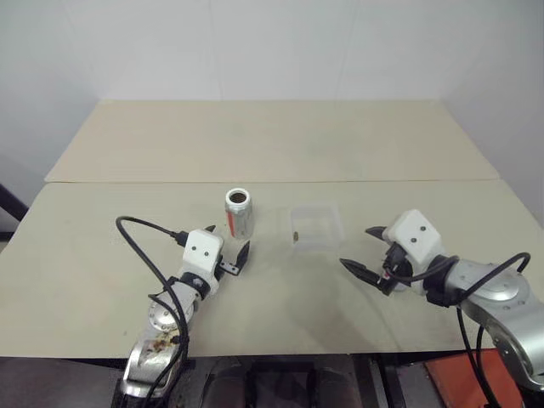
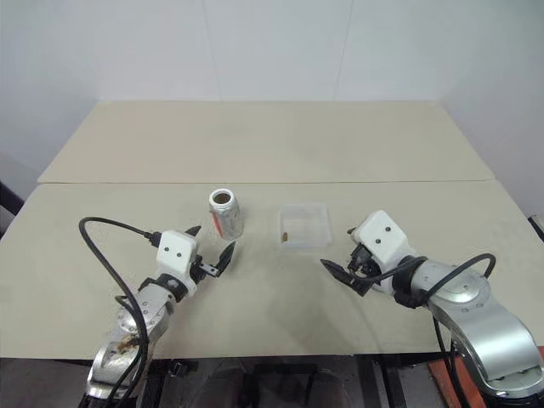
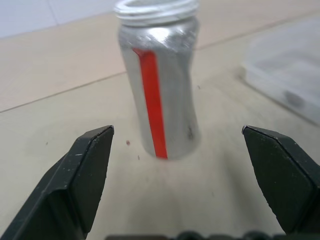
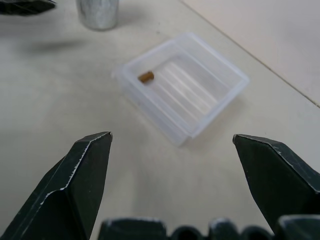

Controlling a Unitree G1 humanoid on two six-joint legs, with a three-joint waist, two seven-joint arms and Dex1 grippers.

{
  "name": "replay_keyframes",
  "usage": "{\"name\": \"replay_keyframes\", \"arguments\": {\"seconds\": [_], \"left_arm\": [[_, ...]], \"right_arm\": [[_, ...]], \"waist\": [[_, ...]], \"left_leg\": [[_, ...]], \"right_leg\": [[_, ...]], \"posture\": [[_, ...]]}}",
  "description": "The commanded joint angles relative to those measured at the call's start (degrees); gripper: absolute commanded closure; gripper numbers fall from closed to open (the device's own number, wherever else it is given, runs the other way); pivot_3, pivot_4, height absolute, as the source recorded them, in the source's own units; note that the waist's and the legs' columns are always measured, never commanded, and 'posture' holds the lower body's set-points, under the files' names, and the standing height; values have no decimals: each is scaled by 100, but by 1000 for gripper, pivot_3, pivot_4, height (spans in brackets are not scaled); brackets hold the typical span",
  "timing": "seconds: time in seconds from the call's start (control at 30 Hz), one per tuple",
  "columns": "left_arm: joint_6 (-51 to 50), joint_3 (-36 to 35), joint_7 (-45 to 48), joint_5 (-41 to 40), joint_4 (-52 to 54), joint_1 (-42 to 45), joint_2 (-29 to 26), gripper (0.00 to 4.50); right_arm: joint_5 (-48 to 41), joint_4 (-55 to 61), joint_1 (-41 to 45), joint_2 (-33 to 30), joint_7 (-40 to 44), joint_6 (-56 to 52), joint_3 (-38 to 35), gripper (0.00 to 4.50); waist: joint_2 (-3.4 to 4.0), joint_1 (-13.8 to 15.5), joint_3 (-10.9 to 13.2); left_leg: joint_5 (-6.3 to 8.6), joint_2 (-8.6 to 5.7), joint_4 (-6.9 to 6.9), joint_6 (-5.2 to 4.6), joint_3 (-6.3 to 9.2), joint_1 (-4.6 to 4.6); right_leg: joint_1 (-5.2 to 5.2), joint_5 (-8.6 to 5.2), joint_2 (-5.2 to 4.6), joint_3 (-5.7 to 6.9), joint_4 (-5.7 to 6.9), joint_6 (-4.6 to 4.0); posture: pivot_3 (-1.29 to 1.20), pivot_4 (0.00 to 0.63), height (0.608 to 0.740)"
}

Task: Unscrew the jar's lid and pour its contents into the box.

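The jar [image 1: 239, 212] stands upright on the table with its mouth open; it looks silvery with a red stripe [image 3: 152, 100]. The lid is mostly hidden under my right gripper. My left gripper [image 1: 227, 241] sits just short of the jar, open, its fingers level and apart from the jar's sides. To the right of the jar lies the clear box [image 1: 327, 242], and the contents, a small brown pellet [image 4: 146, 76], rest inside it near one corner. My right gripper [image 1: 355, 246] hovers open at the box's right, nothing between its fingers [image 4: 85, 170].
The beige table [image 1: 272, 289] has a seam [image 1: 272, 181] running across behind the jar and box, with a second board beyond it. The front edge lies close under both arms. A black cable [image 1: 140, 238] loops off the left wrist.
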State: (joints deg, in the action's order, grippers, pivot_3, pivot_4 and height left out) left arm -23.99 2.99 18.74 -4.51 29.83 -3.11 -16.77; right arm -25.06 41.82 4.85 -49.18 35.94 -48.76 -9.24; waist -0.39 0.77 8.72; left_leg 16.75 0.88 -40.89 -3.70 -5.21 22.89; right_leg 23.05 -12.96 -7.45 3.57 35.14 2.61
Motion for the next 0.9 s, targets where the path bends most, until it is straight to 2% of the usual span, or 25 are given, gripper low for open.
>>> {"name": "replay_keyframes", "arguments": {"seconds": [0.03,0.1,0.2,0.3,0.4,0.67,0.77,0.9], "left_arm": [[359,-506,1143,-721,594,-282,-767,18],[626,-779,1515,-855,525,-359,-1183,18],[1040,-1128,1392,-537,-23,-60,-1539,18],[1581,-1641,1380,-458,-882,193,-1817,18],[1750,-1935,2036,-945,-1144,53,-2082,18],[1297,-2106,3866,-2616,-875,-491,-2618,18],[1194,-1874,4286,-2721,-844,-514,-2819,18],[1360,-1546,4195,-2334,-823,-476,-2791,18]], "right_arm": [[-276,-132,-299,-341,893,627,-827,0],[-274,-328,-569,-515,1493,1184,-1170,0],[-185,-637,-894,-760,2152,1807,-1535,0],[-121,-799,-1022,-841,2374,2122,-1727,0],[-74,-776,-1201,-807,2402,2181,-1842,0],[-45,-447,-1707,-961,2297,1588,-2263,0],[-53,-274,-2073,-957,2444,1431,-2707,0],[-4,-124,-2341,-906,2408,1373,-2916,0]], "waist": [[1,-3,-1],[6,0,-3],[10,14,-6],[10,3,-6],[11,-35,-7],[11,18,-6],[14,20,-8],[15,7,-9]], "left_leg": [[0,2,1,0,1,1],[1,3,5,0,-2,-2],[5,0,4,-8,-2,-7],[17,-2,4,-28,-3,-16],[4,0,5,-6,-9,-19],[0,5,6,4,-11,-7],[1,4,6,4,-7,-10],[2,3,8,3,-8,-16]], "right_leg": [[1,-2,0,1,1,-3],[2,-4,0,0,0,-7],[-5,-4,0,1,-4,-7],[-14,0,0,1,-3,-6],[-13,0,1,-3,-2,-6],[-1,-2,-1,-2,-4,-6],[-5,-1,-2,0,-3,-6],[-13,-1,-2,-3,-4,-6]], "posture": [[0,150,740],[0,150,740],[0,150,740],[0,150,740],[0,150,740],[0,150,740],[0,150,740],[0,150,740]]}}
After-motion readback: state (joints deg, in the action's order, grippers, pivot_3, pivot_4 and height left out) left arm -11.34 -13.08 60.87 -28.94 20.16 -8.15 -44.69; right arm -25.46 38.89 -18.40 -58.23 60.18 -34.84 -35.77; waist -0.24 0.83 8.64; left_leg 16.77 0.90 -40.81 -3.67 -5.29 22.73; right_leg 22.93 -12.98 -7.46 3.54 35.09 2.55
